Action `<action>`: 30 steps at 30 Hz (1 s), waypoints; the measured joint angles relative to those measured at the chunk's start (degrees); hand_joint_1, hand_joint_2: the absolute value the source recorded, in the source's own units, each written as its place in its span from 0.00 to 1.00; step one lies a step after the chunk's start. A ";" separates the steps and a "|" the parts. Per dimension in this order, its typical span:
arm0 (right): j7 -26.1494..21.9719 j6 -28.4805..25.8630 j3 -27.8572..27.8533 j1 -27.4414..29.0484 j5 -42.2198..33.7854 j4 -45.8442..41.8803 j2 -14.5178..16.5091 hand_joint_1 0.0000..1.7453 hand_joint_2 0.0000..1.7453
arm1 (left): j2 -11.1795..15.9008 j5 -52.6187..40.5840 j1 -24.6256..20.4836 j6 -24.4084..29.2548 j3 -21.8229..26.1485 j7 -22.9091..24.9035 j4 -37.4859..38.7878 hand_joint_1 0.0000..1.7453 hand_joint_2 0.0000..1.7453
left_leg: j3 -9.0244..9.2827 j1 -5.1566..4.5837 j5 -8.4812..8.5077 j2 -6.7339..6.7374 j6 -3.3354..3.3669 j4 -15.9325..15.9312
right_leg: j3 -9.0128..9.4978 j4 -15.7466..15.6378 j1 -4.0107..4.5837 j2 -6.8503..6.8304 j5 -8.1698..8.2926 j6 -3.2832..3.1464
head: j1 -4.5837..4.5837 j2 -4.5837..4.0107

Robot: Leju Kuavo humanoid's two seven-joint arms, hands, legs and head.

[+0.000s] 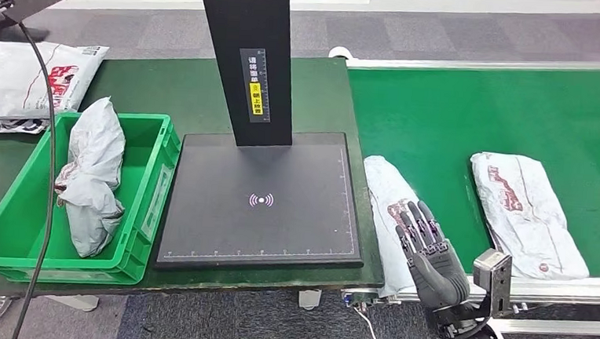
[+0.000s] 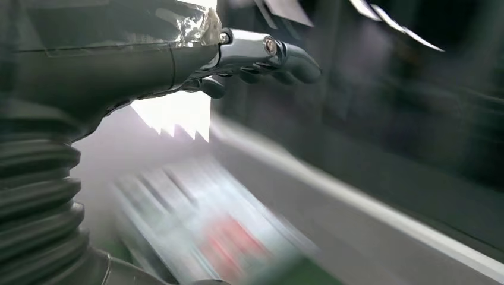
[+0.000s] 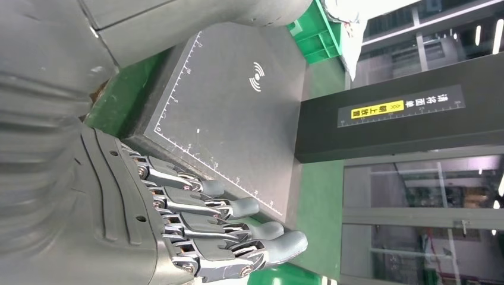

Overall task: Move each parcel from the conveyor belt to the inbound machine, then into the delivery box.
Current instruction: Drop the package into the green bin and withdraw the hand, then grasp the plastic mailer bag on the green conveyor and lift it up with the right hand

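Observation:
Two grey-white parcels lie on the green conveyor belt (image 1: 457,116): one (image 1: 385,198) at its near left edge, the other (image 1: 526,211) further right. My right hand (image 1: 429,252) is just above the near end of the left parcel, fingers stretched out and apart, holding nothing. In the right wrist view its fingers (image 3: 208,228) point towards the black scanner plate (image 3: 238,113). That plate (image 1: 263,203) of the inbound machine is bare. A crumpled parcel (image 1: 92,176) lies in the green delivery box (image 1: 143,231). My left hand (image 2: 255,56) appears sharp, fingers extended and empty.
The machine's black post (image 1: 249,56) rises at the plate's far edge. Another white parcel (image 1: 19,81) lies on the table behind the box. A black cable (image 1: 43,201) hangs across the box. The left wrist view shows a blurred white and red shape (image 2: 208,231).

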 joint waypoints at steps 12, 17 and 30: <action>8.16 6.96 -3.29 -19.79 30.72 7.45 -12.44 0.00 1.00 | -20.93 68.38 48.38 -13.73 -2.85 -12.15 -36.41 0.00 1.00 | 0.91 -0.71 -0.81 1.19 0.88 0.15 | 0.59 -0.01 -0.86 1.09 -0.18 0.80 | 0.02 0.00; 8.37 7.21 -3.48 -22.43 32.42 8.94 -14.37 0.00 1.00 | -23.05 67.86 52.68 -13.55 -4.31 -10.61 -41.29 0.00 1.00 | 0.86 -0.70 -0.87 0.99 0.97 0.15 | 0.63 -0.01 -0.86 0.90 -0.25 0.89 | 0.03 0.00; 11.92 8.77 -3.45 -33.93 38.49 22.26 -24.76 0.00 1.00 | -28.31 68.01 59.30 -20.10 -8.49 -11.59 -42.35 0.00 1.00 | 0.78 -0.74 -0.94 0.66 1.16 0.31 | 0.76 -0.01 -0.83 0.55 -0.31 1.11 | 0.04 0.00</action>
